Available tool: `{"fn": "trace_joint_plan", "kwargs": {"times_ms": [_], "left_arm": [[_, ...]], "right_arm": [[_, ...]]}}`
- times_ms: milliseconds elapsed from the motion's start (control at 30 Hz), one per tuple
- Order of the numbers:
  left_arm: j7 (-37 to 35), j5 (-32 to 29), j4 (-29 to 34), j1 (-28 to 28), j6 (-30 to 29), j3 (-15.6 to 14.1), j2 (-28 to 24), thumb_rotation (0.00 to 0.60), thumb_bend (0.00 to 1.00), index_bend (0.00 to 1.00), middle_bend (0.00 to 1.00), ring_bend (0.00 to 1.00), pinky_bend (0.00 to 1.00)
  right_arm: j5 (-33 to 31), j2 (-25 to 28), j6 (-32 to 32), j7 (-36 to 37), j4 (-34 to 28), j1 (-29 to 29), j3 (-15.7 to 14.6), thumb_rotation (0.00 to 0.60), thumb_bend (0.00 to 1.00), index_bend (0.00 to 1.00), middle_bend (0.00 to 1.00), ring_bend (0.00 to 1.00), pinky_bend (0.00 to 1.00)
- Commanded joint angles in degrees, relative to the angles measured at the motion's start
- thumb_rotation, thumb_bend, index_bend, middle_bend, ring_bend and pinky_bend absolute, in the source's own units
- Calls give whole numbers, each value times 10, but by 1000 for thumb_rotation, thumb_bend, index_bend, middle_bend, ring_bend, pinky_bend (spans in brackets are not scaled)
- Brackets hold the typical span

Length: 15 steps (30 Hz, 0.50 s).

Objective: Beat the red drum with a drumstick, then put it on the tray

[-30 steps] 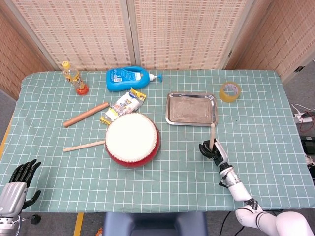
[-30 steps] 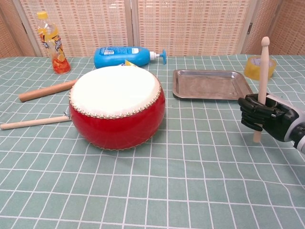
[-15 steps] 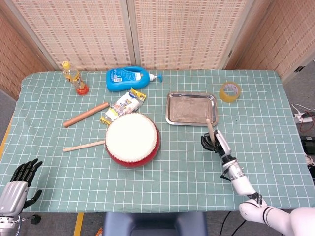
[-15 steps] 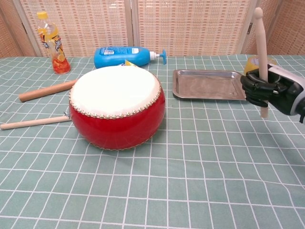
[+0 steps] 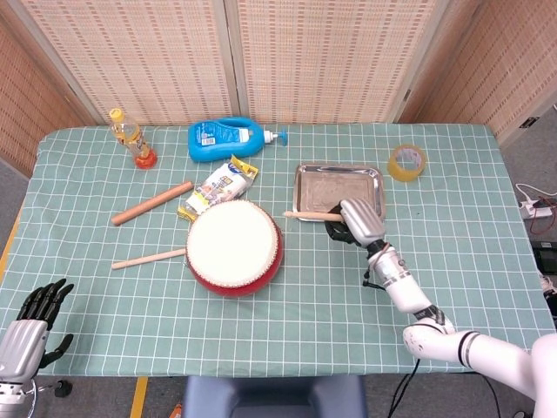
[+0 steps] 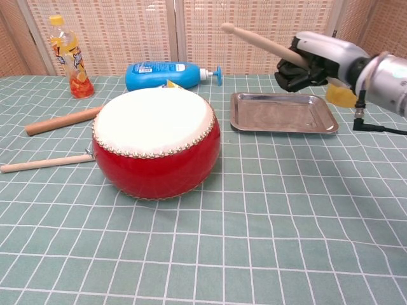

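Observation:
The red drum with its white skin sits left of centre on the checked cloth. My right hand is raised over the near-right corner of the metal tray and grips a wooden drumstick. The stick points left toward the drum, its tip in the air right of the drum's rim. A second drumstick lies on the cloth left of the drum. My left hand hangs off the table's front-left corner, holding nothing, fingers apart.
A thicker wooden rod, a snack packet, a blue soap bottle and an orange drink bottle lie behind the drum. A yellow tape roll sits right of the tray.
My right hand has risen and swung left over the tray's front corner. The drumstick has tipped from upright to nearly level, pointing at the drum. The left hand stays put.

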State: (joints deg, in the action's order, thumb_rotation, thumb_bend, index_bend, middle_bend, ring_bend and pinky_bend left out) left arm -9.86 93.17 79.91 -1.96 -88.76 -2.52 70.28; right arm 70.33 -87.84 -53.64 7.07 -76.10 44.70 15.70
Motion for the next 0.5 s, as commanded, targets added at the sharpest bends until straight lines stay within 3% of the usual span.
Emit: {"fn": "trace_joint_plan", "kwargs": {"times_ms": [33, 367, 500], "left_arm": [[-3, 3, -3, 0, -4, 0, 0, 600, 275, 82, 0, 0, 0], [-10, 5, -10, 0, -5, -2, 2, 600, 277, 82, 0, 0, 0], [-15, 3, -15, 2, -6, -3, 3, 600, 274, 82, 0, 0, 0]], "right_arm": [[-107, -30, 43, -228, -9, 101, 27, 600, 789, 1000, 1000, 1000, 1000], [-189, -130, 26, -408, 71, 190, 33, 600, 788, 1000, 1000, 1000, 1000], [-184, -157, 16, -483, 117, 214, 8, 600, 788, 1000, 1000, 1000, 1000]]}}
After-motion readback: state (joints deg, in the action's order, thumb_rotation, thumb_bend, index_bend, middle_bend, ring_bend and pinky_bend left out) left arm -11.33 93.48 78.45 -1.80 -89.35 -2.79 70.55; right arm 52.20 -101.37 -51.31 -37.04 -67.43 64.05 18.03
